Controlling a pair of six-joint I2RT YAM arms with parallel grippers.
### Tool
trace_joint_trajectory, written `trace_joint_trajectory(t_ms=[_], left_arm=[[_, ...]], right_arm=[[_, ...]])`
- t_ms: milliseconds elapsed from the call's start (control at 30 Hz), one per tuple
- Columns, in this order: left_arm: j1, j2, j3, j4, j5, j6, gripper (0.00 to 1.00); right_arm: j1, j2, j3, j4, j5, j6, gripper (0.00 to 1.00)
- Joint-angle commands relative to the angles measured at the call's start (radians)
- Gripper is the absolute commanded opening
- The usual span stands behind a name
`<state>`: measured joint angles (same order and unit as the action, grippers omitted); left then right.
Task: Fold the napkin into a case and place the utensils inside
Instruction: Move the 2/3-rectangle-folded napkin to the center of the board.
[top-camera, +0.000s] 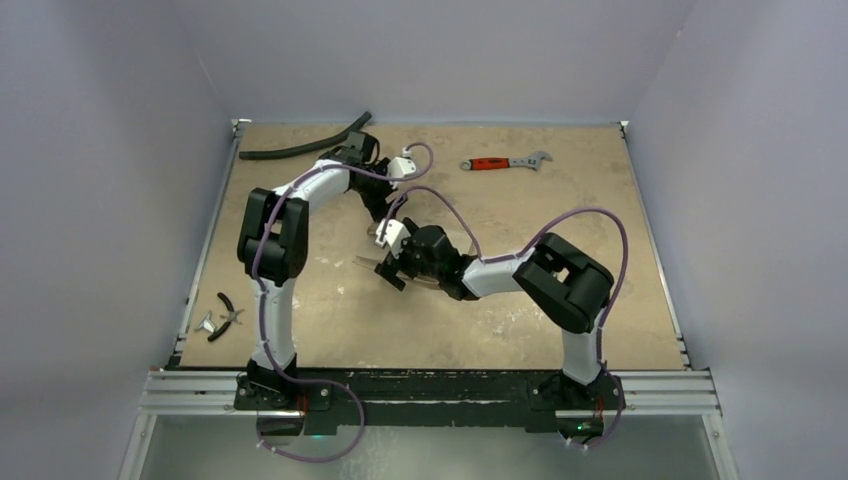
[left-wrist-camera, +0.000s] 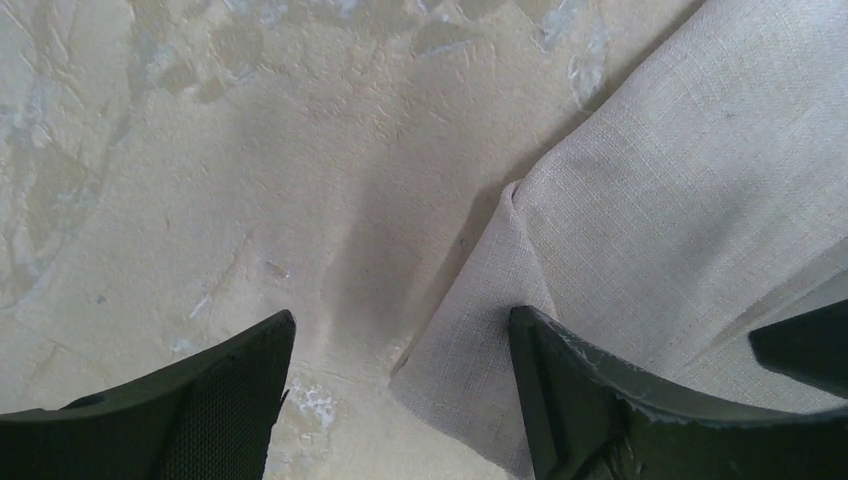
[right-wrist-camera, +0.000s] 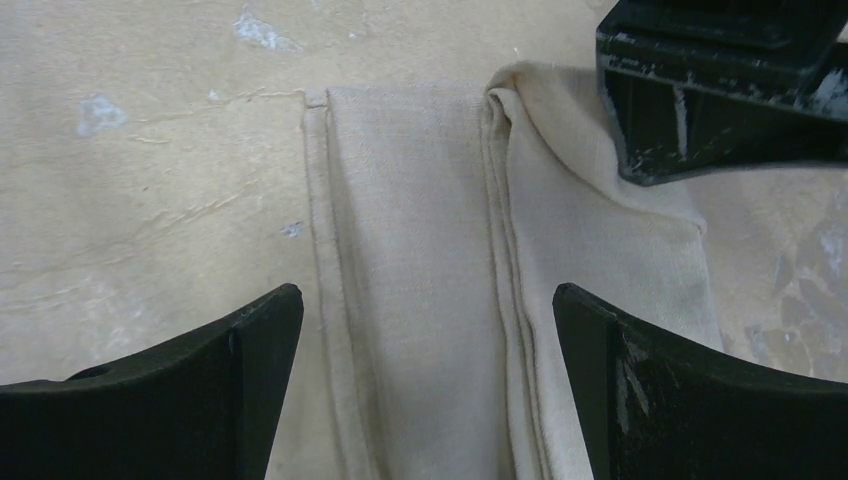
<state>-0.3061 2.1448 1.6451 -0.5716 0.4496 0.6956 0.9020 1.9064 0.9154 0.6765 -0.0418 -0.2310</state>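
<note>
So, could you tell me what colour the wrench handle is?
The wrench handle is red, clearest in the top external view.

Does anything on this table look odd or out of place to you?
Yes: workshop things share the table with the napkin: a wrench at the far side, a black hose in the far left corner, pliers at the near left edge. The table is also scuffed and blotchy. Nothing is spilled.

The napkin (right-wrist-camera: 420, 250) is plain cream-beige; the counter (top-camera: 560, 230) mottled tan with pale patches; the wrench (top-camera: 505, 162) red-handled and silver; the hose (top-camera: 305, 148) black; the walls (top-camera: 100, 200) pale lilac.
</note>
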Motion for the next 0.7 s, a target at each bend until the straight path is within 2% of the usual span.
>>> trace_joint_trajectory(t_ms=[0,133,300,367,500,667], left_arm=[[0.002,-0.004,-0.043,0.047,-0.020,0.035,0.74],[0.003,-0.018,-0.100,0.048,-0.050,0.071,0.68],[0.011,-0.080,-0.193,0.060,-0.072,0.132,0.66],[0.022,-0.095,-0.197,0.035,-0.074,0.159,0.64],[0.052,-0.103,-0.170,-0.066,-0.068,0.216,0.55],[0.077,-0.135,-0.234,-0.062,-0.080,0.257,0.54]], right_arm=[[0.008,0.023,0.085,-0.016,-0.001,-0.093,0.99],[0.033,0.045,0.095,-0.009,0.005,-0.160,0.99],[0.042,0.058,0.097,-0.007,-0.074,-0.175,0.96],[0.045,0.064,0.089,0.011,-0.093,-0.173,0.94],[0.055,0.098,0.107,0.003,-0.096,-0.185,0.90],[0.092,0.119,0.088,0.024,-0.103,-0.239,0.89]])
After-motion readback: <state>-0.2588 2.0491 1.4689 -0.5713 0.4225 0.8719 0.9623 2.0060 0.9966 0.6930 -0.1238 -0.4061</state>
